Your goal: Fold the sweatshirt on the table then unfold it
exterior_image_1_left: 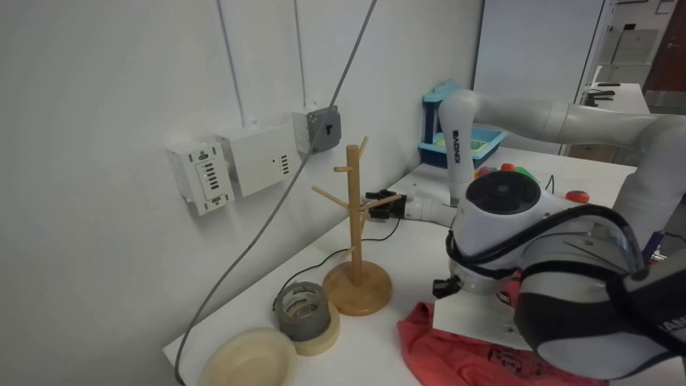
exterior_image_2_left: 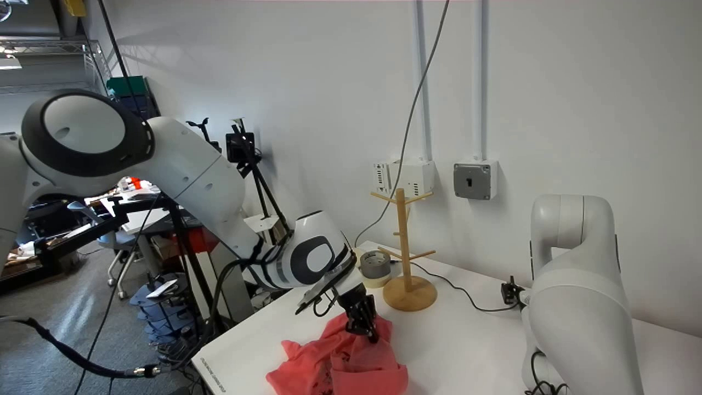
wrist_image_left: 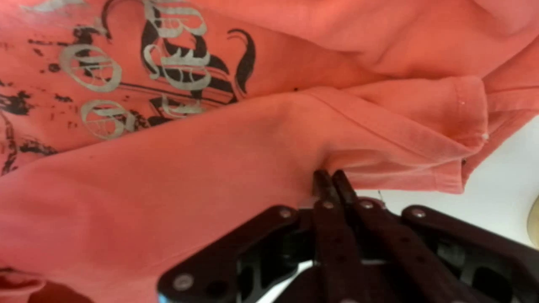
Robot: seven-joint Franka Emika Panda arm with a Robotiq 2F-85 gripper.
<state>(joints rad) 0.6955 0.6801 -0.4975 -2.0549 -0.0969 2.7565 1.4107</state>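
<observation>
The coral sweatshirt (wrist_image_left: 202, 164) lies rumpled on the white table (exterior_image_2_left: 466, 351), with one layer lapped across its dark and grey print in the wrist view. My gripper (wrist_image_left: 327, 173) points down at that upper layer near its edge. Its fingertips are together, and creases in the cloth run into them, so a pinch of fabric appears caught there. In an exterior view the gripper (exterior_image_2_left: 374, 336) reaches down onto the garment's far part. In an exterior view the arm covers the fingertips and much of the sweatshirt (exterior_image_1_left: 445, 354).
A wooden peg stand (exterior_image_1_left: 356, 289) rises close beside the garment. Near it are tape rolls (exterior_image_1_left: 304, 313) and a beige bowl (exterior_image_1_left: 252, 359). A second white arm (exterior_image_2_left: 584, 307) with a black gripper stands farther along the table. A thin black cable (exterior_image_2_left: 460, 288) runs along the wall side.
</observation>
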